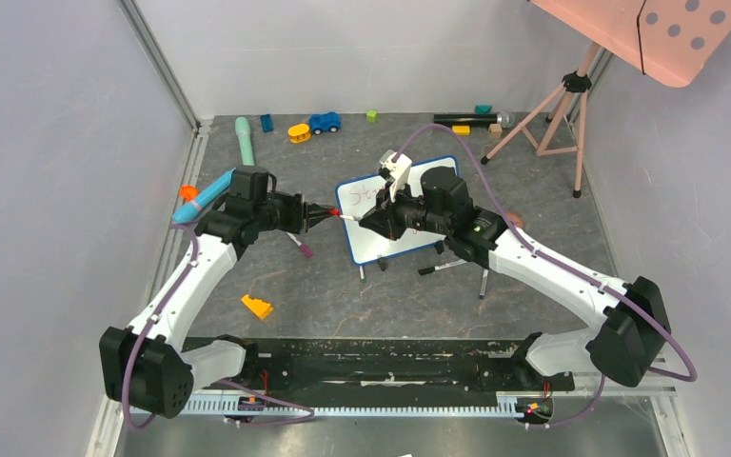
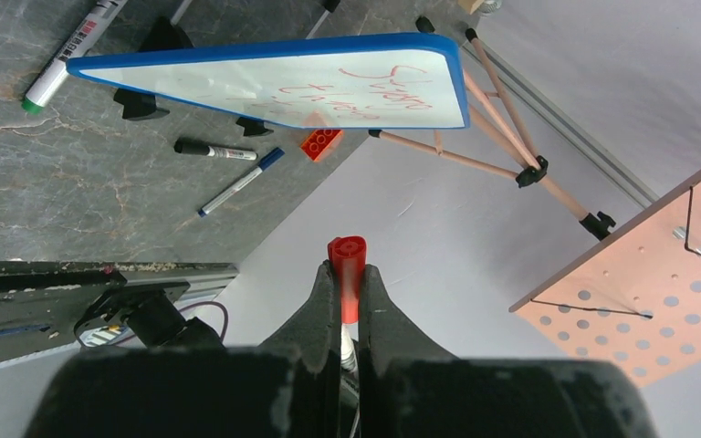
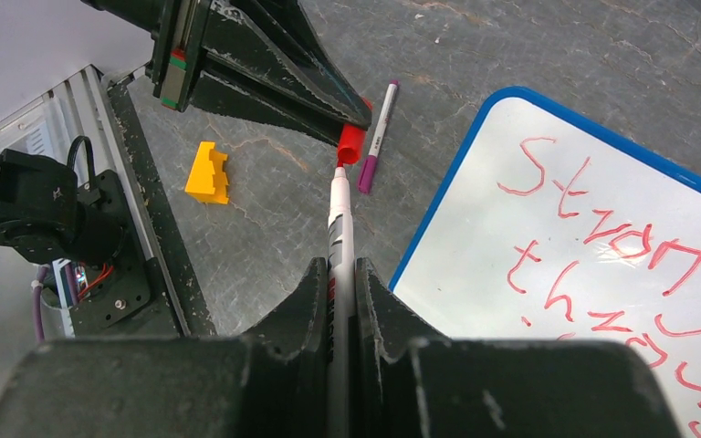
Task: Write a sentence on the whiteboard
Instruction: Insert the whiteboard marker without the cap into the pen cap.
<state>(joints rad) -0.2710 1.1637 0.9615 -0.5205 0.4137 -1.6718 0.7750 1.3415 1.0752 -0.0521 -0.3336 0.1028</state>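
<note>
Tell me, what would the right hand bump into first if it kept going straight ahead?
Probably the red cap pinched in the left hand: the marker that the right hand holds points straight at it, its tip almost touching.

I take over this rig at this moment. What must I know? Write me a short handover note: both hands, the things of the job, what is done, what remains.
Left hand: shut on the red cap.
Right hand: shut on the marker, with its tip right at the cap's mouth and apparently not yet pushed in.
The whiteboard stands on its feet on the table. The sentence is on it in red and begins "Strong"; the lower lines are partly out of view.
Done: the writing, it seems.
Left: probably capping the marker and putting it down.
</note>
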